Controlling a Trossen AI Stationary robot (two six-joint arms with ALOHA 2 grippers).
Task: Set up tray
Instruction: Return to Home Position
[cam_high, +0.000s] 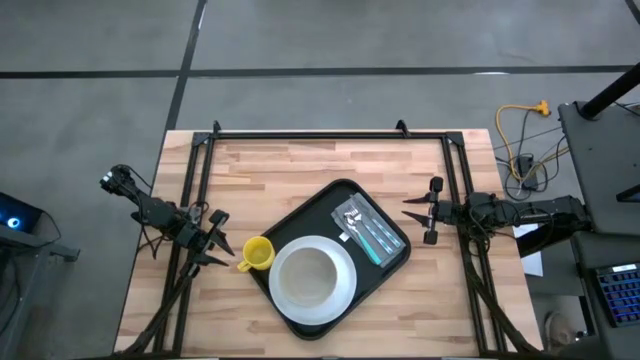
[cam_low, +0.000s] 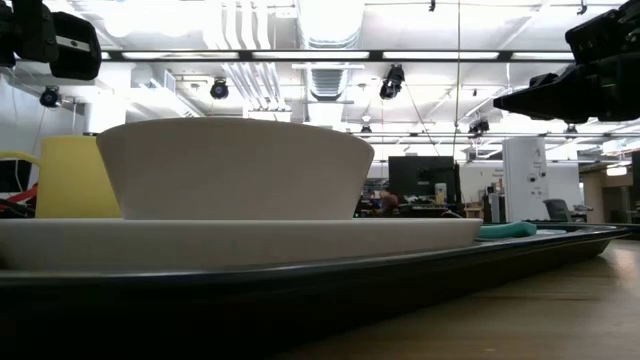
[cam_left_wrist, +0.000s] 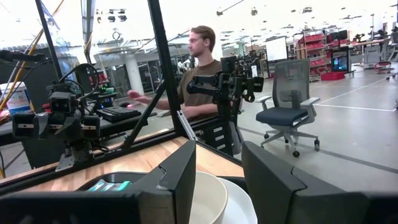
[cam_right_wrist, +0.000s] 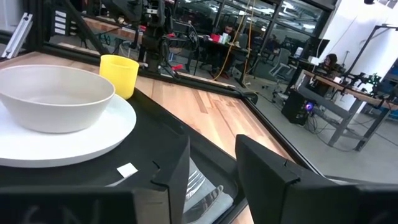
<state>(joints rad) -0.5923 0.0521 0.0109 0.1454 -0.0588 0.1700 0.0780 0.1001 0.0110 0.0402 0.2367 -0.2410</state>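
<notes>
The black tray (cam_high: 392, 262) lies slantwise on the middle of the wooden table. On it a white bowl (cam_high: 308, 277) stands in a round white plate (cam_high: 345, 290), with teal-handled cutlery (cam_high: 366, 231) beside them. A yellow cup (cam_high: 257, 253) stands at the tray's left corner; whether it rests on tray or table cannot be told. My left gripper (cam_high: 225, 243) is open, raised, just left of the cup. My right gripper (cam_high: 410, 210) is open too, raised off the tray's right side, and its wrist view looks across the tray.
A black frame (cam_high: 320, 133) runs along the table's far, left and right sides. Bare wood (cam_high: 280, 170) lies between the tray and the far rail. A person (cam_left_wrist: 202, 68) sits beyond the table in the left wrist view.
</notes>
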